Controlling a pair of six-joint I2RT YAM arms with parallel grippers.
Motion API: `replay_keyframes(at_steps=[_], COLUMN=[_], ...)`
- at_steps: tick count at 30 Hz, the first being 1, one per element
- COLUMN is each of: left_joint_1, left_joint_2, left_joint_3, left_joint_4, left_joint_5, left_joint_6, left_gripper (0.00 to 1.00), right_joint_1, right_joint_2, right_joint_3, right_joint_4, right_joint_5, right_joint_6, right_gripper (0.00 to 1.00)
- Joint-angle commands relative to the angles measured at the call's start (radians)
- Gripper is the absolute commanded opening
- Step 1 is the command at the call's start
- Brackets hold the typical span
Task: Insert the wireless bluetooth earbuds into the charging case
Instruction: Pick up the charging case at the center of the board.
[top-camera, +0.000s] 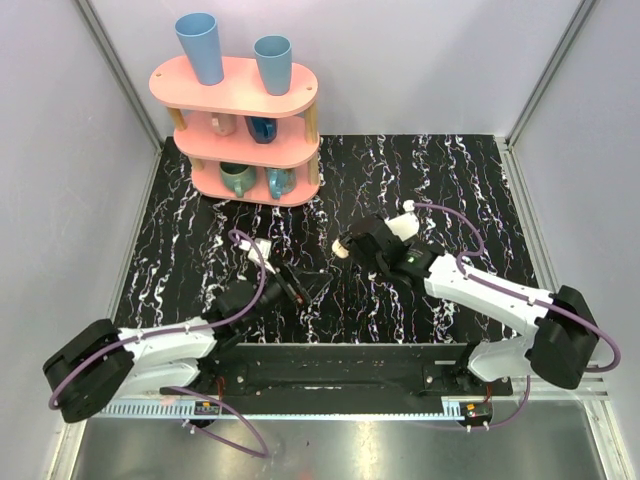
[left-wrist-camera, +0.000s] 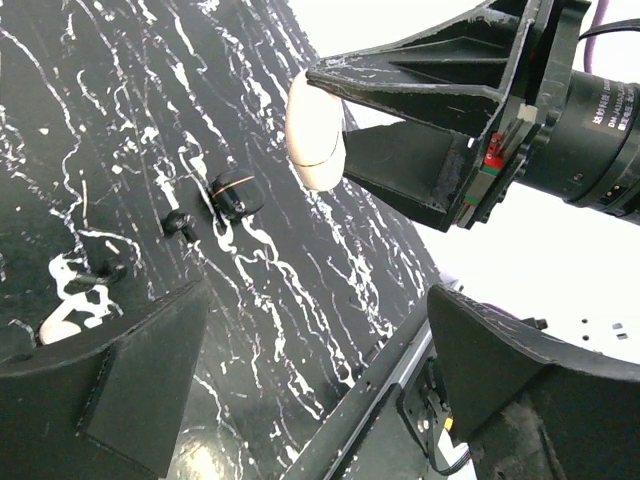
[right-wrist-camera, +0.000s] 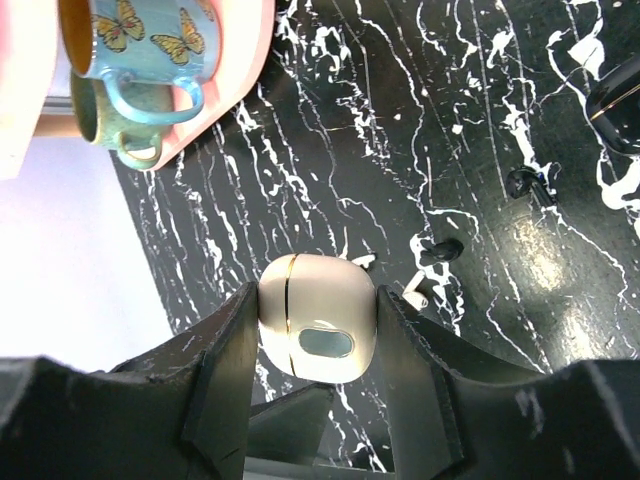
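Note:
The charging case (right-wrist-camera: 318, 330) is a shut cream-white rounded box with a gold seam. My right gripper (right-wrist-camera: 318, 305) is shut on it, one finger on each side, above the marble table. It also shows in the left wrist view as the charging case (left-wrist-camera: 314, 130) between the right arm's black fingers. One white earbud (right-wrist-camera: 415, 297) lies on the table just right of the held case. Another white bud (left-wrist-camera: 58, 327) peeks out by my left finger. My left gripper (left-wrist-camera: 320, 375) hangs open over the table's near edge, nothing between its fingers.
A black case (left-wrist-camera: 236, 193) with a gold seam lies on the table, with two small black buds (left-wrist-camera: 180, 223) (right-wrist-camera: 530, 182) near it. A pink shelf (top-camera: 245, 125) with mugs and blue cups stands at the back left. The arms' black base rail (top-camera: 340, 365) runs along the near edge.

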Motion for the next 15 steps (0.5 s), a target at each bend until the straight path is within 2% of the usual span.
replay_keyframes(at_steps=[1,4,11,15], left_joint_1=[-0.004,-0.004,-0.004,-0.004], left_joint_2=[0.064,0.129,0.242,0.235], left_joint_3=[-0.001,0.03,0.102,0.148], left_joint_4=[0.26,0.334,0.429,0.354], left_joint_5=[0.033,0.042,0.019,-0.011], left_joint_6=[-0.012,0.011,0.049,0.086], left_gripper=[0.92,0.86,0.84,0.8], right_joint_1=[-0.002,-0.004,-0.004,-0.004], right_joint_2=[-0.066,-0.061,-0.051,-0.06], right_joint_3=[0.01,0.013,0.01,0.008], right_joint_4=[0.045,0.057,0.071,0.072], right_joint_5=[-0.014,-0.049,-0.078,-0.073], right_joint_6=[-0.018,-0.023,0.003,0.013], right_gripper=[0.34,0.34,0.34,0.34])
